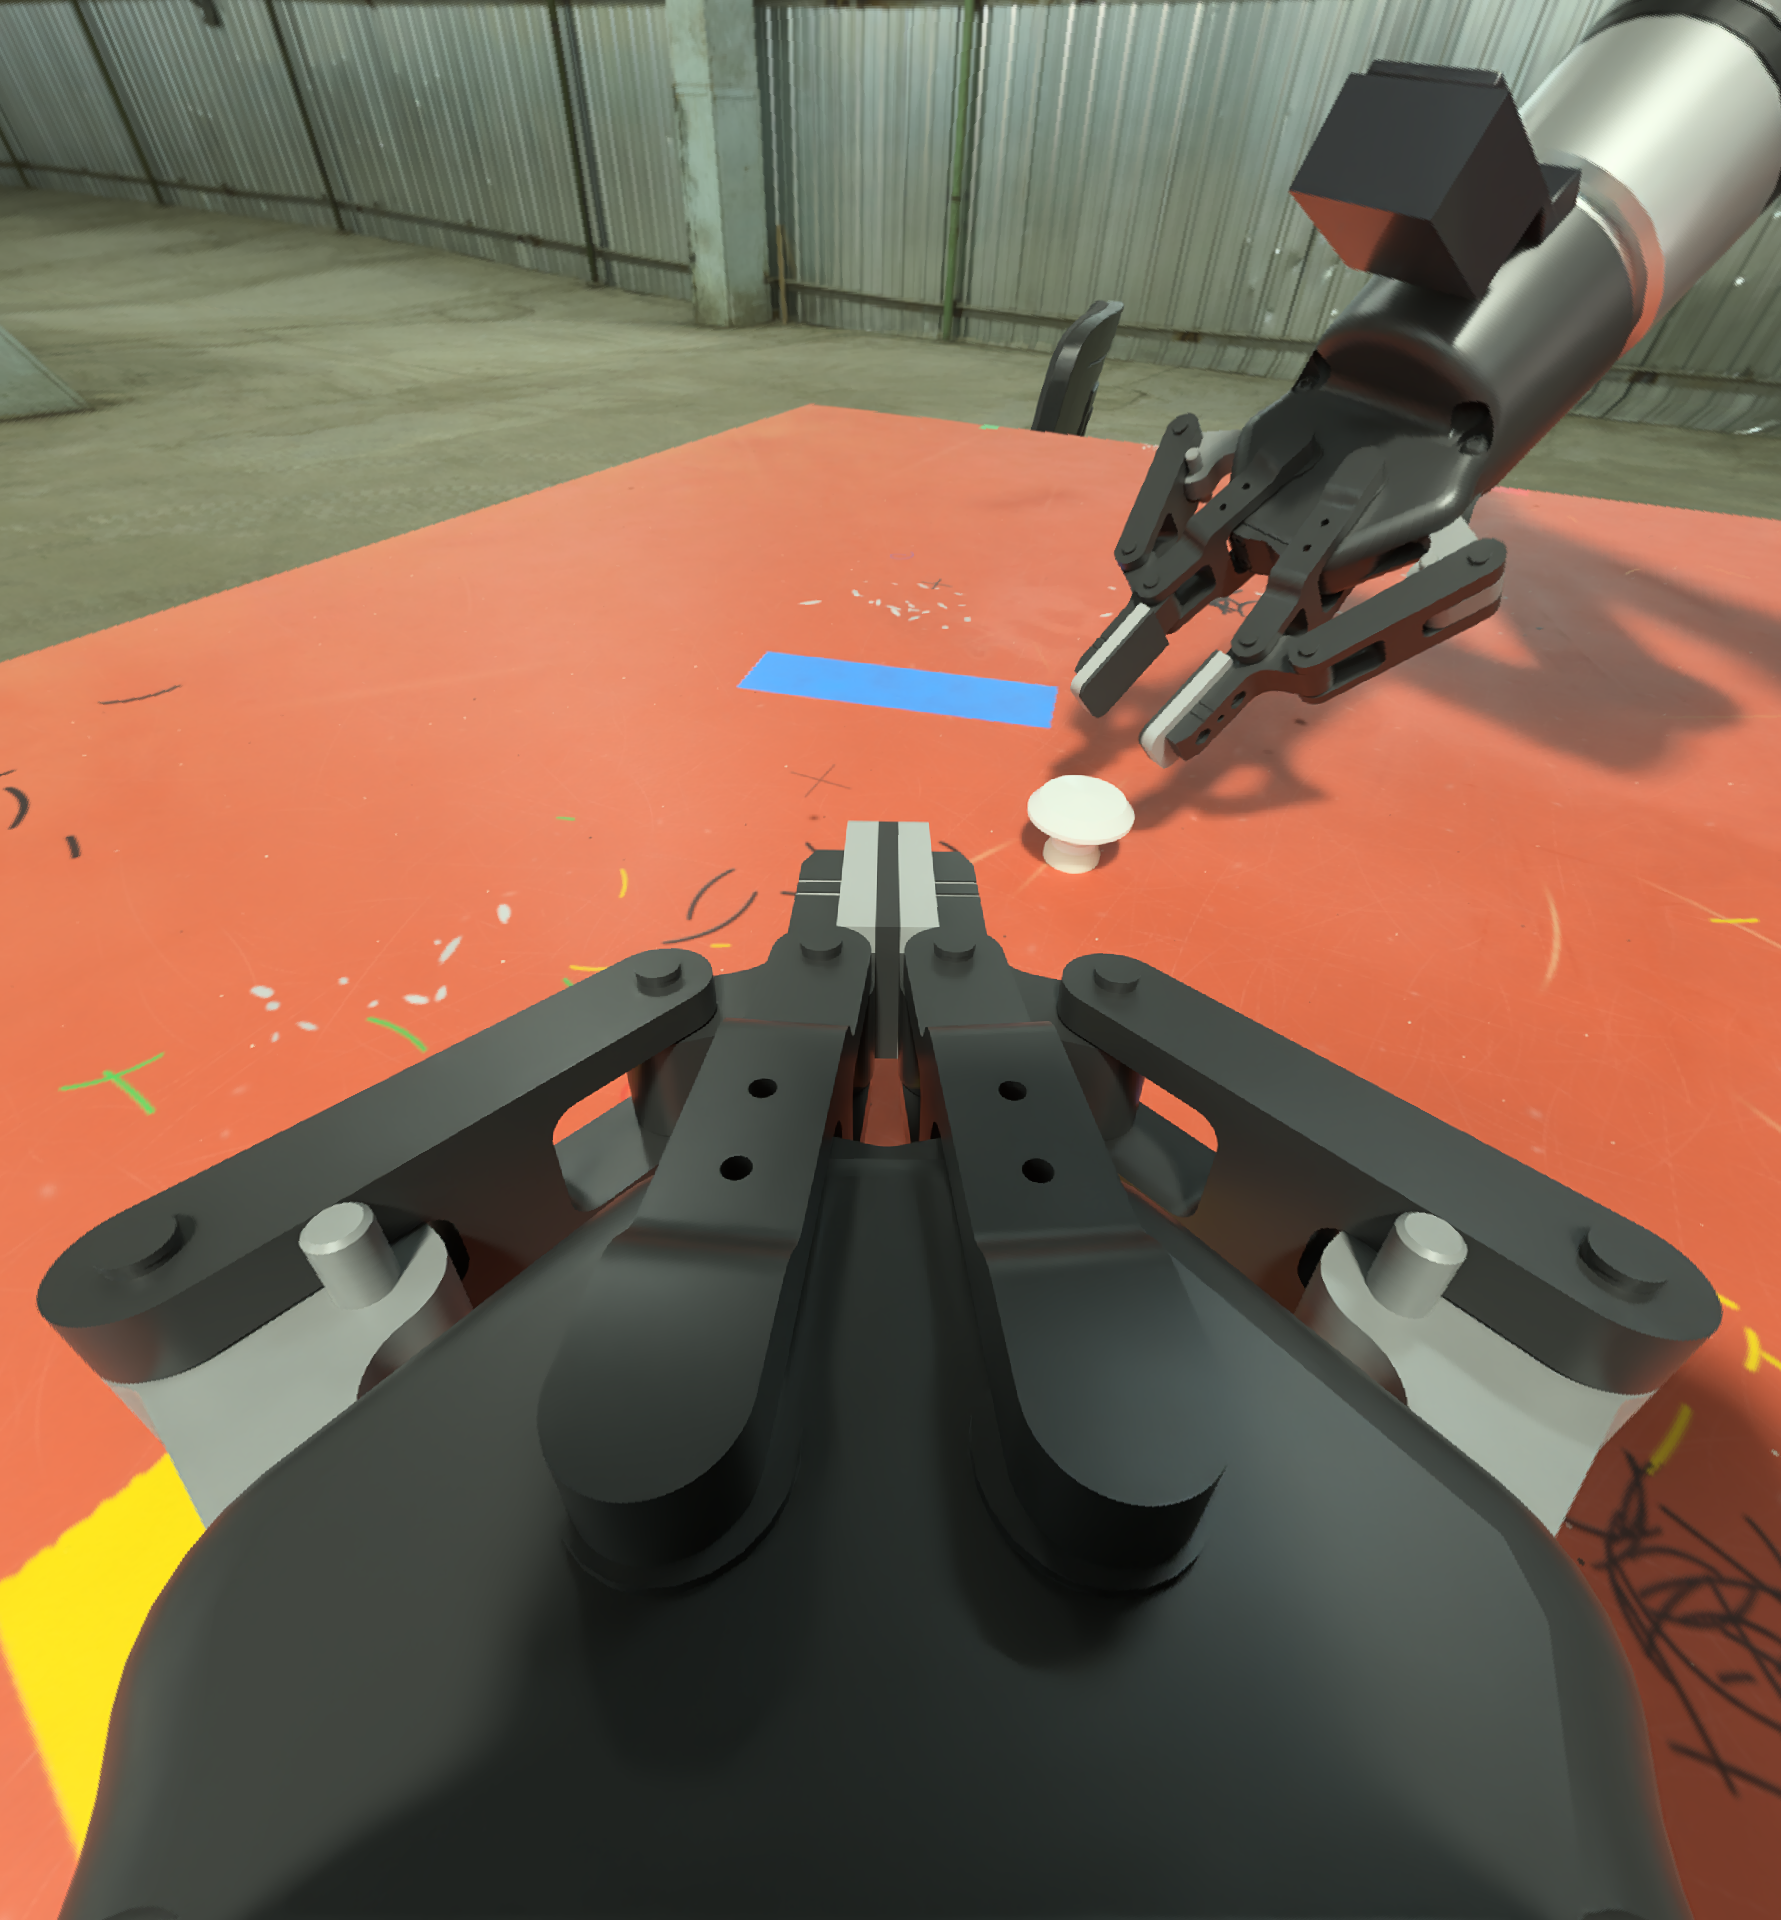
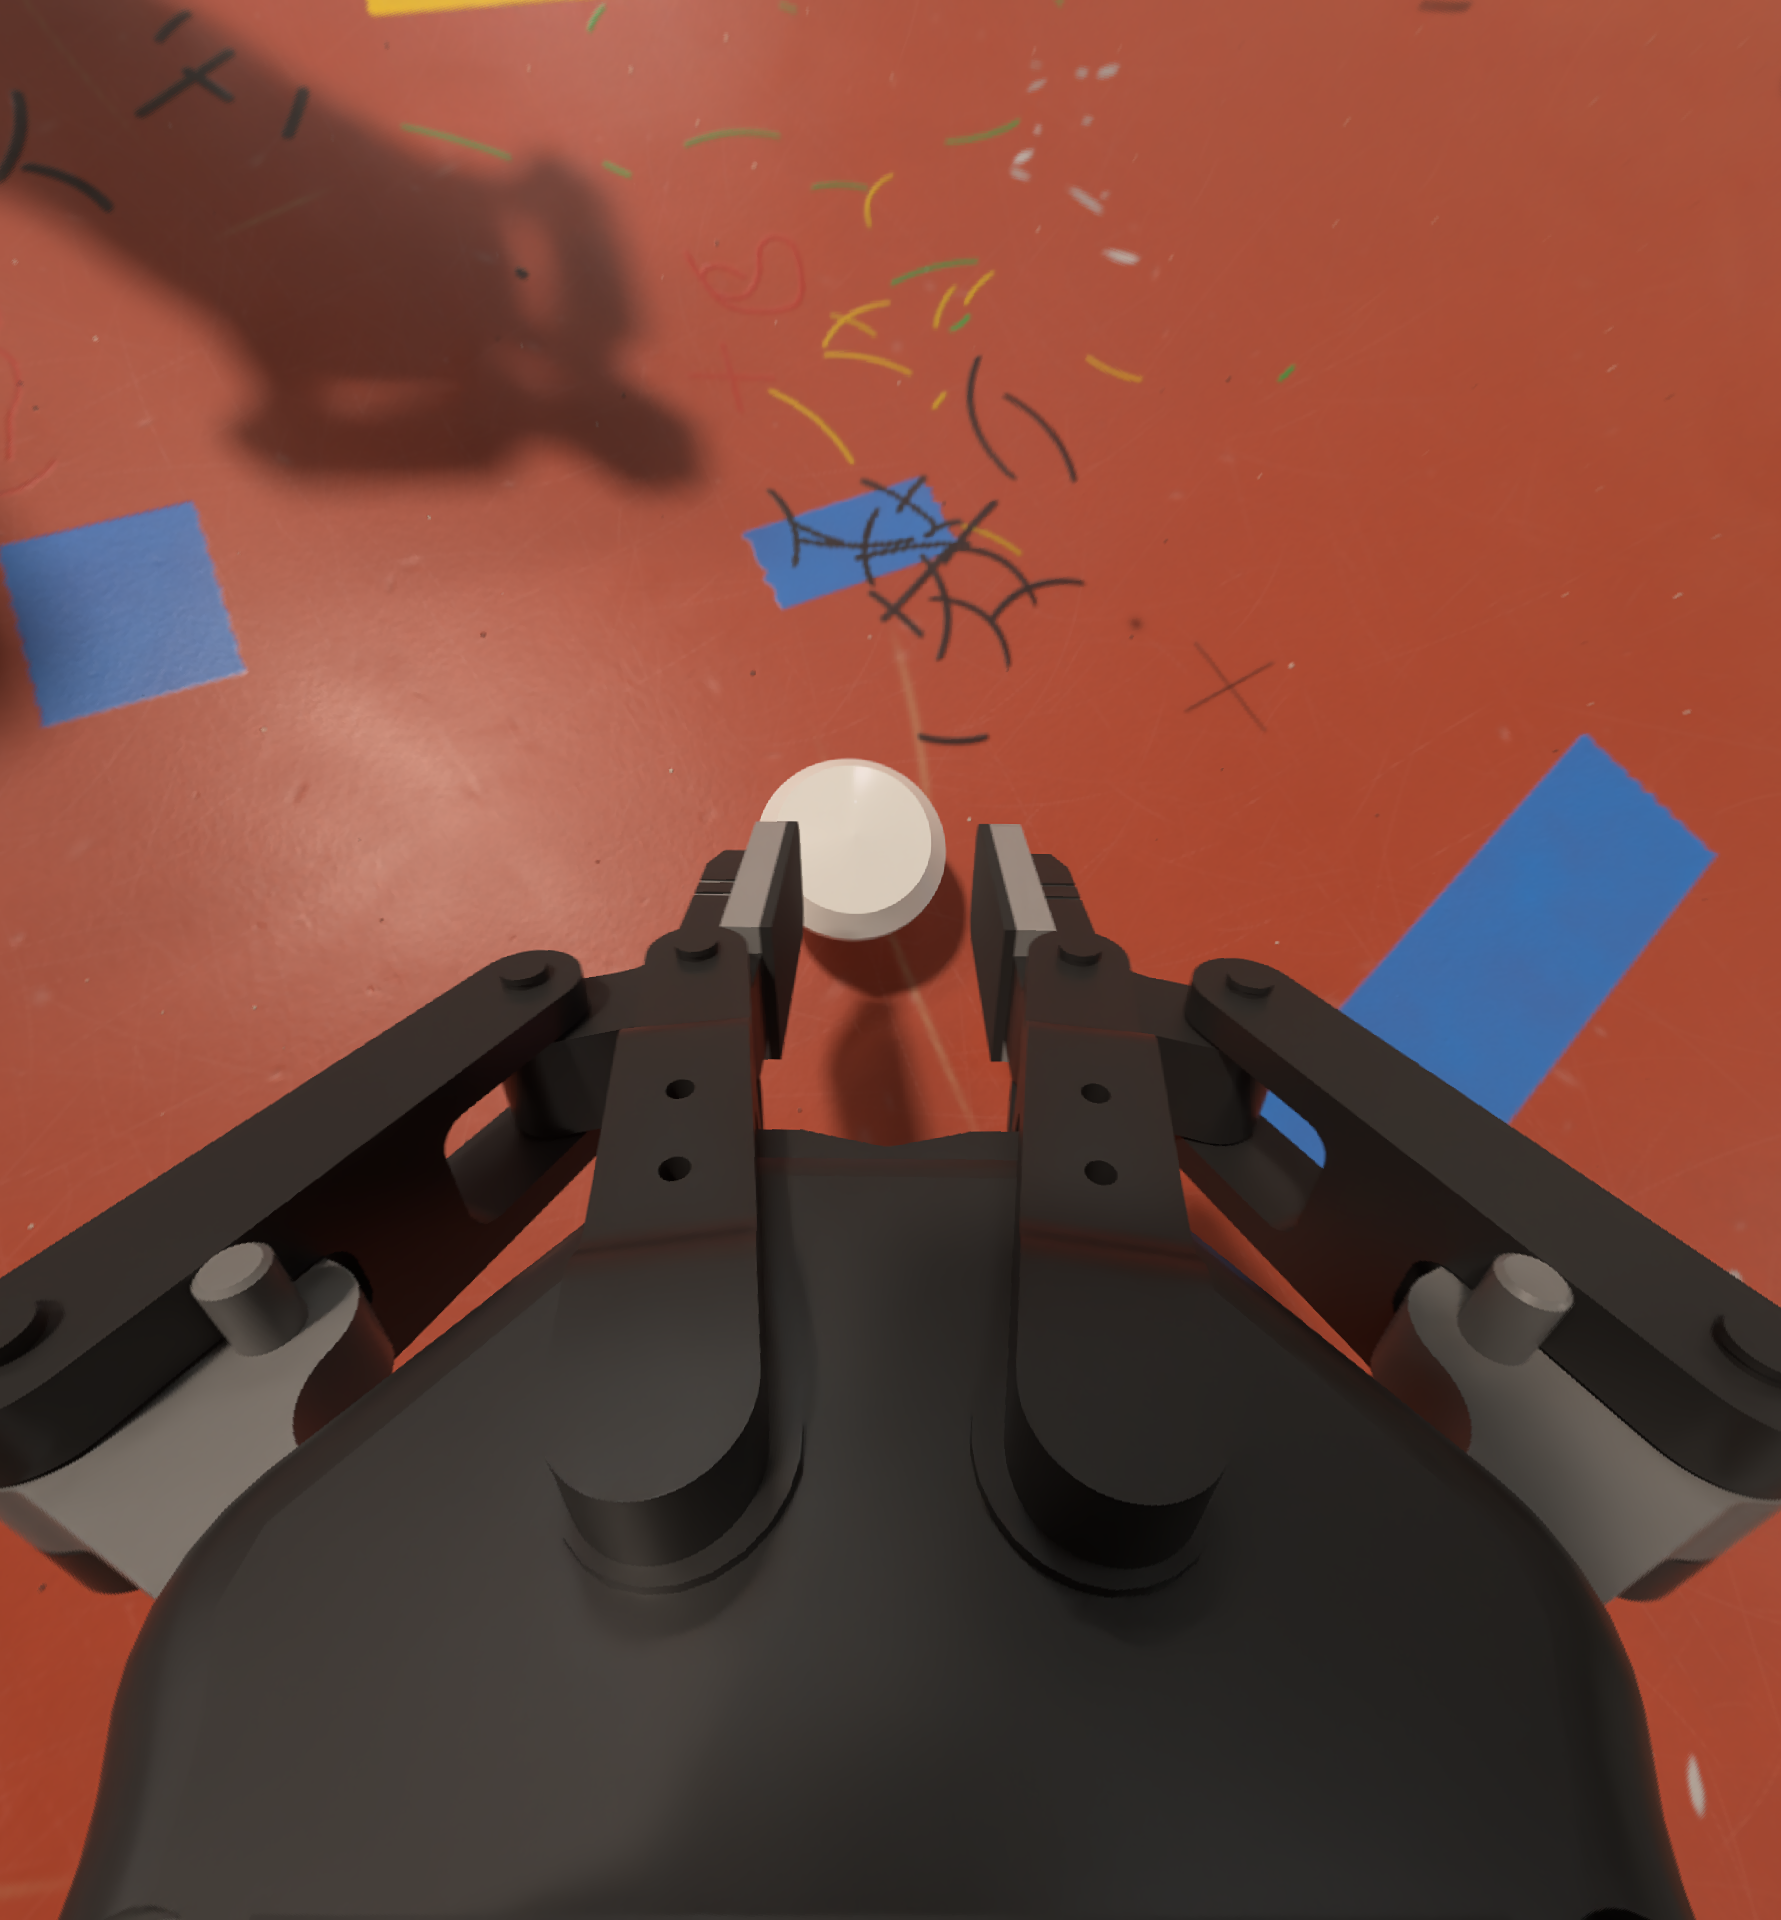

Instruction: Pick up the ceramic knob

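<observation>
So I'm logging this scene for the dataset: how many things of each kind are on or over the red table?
Ceramic knob: 1
Grippers: 2, the left gripper shut, the right gripper open
Blue tape patches in the right wrist view: 3
Total: 6

The left gripper (image 1: 887, 873), fingers together, points beside the ceramic knob (image 1: 1079, 818).

Light is even and fairly bright in the left wrist view, dimmer and redder in the right wrist view. The right gripper (image 1: 1166, 696) throws a soft shadow across the counter (image 1: 450, 727). A blurred arm shadow (image 2: 398, 343) darkens the counter's far part. Wide-angle distortion stretches the edges; the nearest gripper bodies look slightly soft.
</observation>
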Controlling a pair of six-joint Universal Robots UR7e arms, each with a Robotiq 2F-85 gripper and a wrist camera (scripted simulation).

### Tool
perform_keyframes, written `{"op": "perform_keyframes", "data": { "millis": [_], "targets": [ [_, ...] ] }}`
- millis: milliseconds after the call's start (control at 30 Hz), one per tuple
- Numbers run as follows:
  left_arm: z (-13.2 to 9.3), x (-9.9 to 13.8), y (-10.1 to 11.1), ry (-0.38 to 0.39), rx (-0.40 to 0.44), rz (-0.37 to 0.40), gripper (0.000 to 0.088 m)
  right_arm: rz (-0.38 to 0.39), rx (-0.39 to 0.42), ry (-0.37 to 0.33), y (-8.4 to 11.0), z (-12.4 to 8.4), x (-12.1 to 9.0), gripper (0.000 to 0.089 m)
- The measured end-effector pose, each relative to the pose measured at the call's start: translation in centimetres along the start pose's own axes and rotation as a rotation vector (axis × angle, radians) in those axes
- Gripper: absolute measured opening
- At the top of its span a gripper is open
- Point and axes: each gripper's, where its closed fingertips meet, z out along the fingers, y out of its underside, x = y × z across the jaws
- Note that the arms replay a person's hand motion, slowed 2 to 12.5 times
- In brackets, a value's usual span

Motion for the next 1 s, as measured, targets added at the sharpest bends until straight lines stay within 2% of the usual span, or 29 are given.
{"op": "perform_keyframes", "data": {
  "millis": [200, 400, 733, 1000],
  "targets": [
    [0.1, -0.1, 0.4, 0.001, -0.015, -0.006, 0.0000, 0.004, -0.080, -0.050, 0.6, 0.6, 0.2, 0.0480],
    [0.3, -0.1, 0.7, -0.002, -0.031, 0.002, 0.0000, 0.006, -0.138, -0.097, 0.8, 1.4, 0.1, 0.0547],
    [0.5, 0.0, 1.2, 0.000, -0.055, 0.004, 0.0022, -0.023, -0.214, -0.144, 1.1, 2.4, -0.5, 0.0585],
    [0.7, 0.6, 1.5, 0.038, -0.075, -0.017, 0.0046, -0.041, -0.251, -0.159, 1.3, 3.2, -0.8, 0.0579]
  ]
}}
